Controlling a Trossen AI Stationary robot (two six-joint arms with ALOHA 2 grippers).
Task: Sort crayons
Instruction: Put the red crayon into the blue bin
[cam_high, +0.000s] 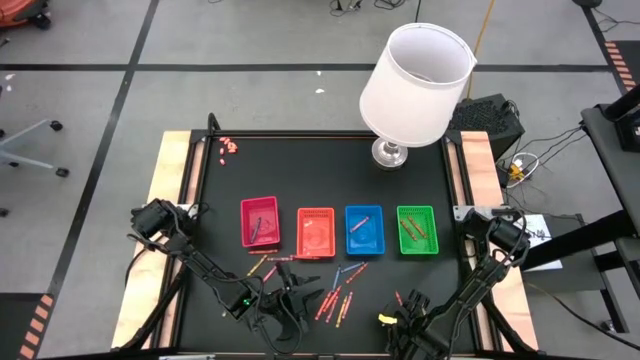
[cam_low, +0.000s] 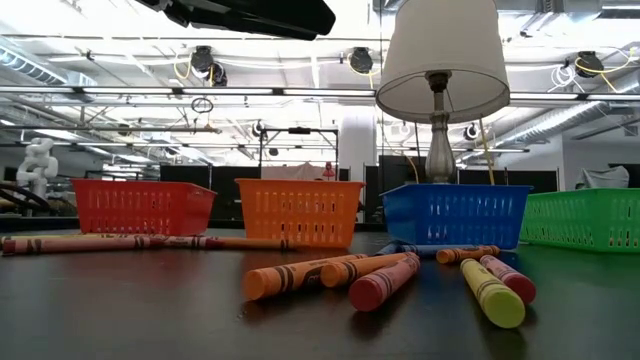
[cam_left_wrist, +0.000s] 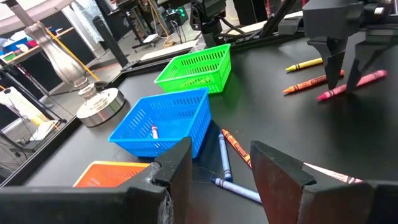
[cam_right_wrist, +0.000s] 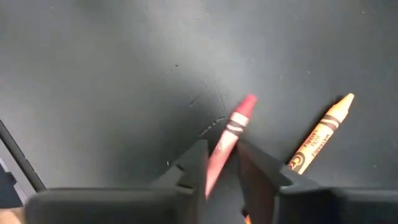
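Four trays stand in a row in mid-table: red (cam_high: 260, 222), orange (cam_high: 316, 231), blue (cam_high: 364, 229) and green (cam_high: 417, 229). Loose crayons (cam_high: 338, 300) lie flat on the black table in front of them. My right gripper (cam_right_wrist: 222, 152), near the front right, points down and is open around a pink-red crayon (cam_left_wrist: 367, 79) that lies beside an orange crayon (cam_right_wrist: 320, 134). My left gripper (cam_left_wrist: 221, 180) hovers open near the front centre with nothing between its fingers; blue crayons (cam_left_wrist: 233, 185) lie beyond it by the blue tray. My right gripper has the pink-red crayon's wrapped shaft (cam_right_wrist: 231, 127) between its two fingers, behind the pointed tip. The fingers (cam_left_wrist: 333, 71) come from above, pointing steeply down, and lie across the crayon. The crayon lies flat on the table.
A lamp with a white shade (cam_high: 415, 80) stands on its metal base (cam_high: 390, 152) at the far edge, behind the blue tray. Tiny pink bits (cam_high: 228, 146) cluster at the far left corner. A yellow crayon (cam_left_wrist: 305, 64) and an orange one (cam_left_wrist: 308, 83) lie close to my right gripper.
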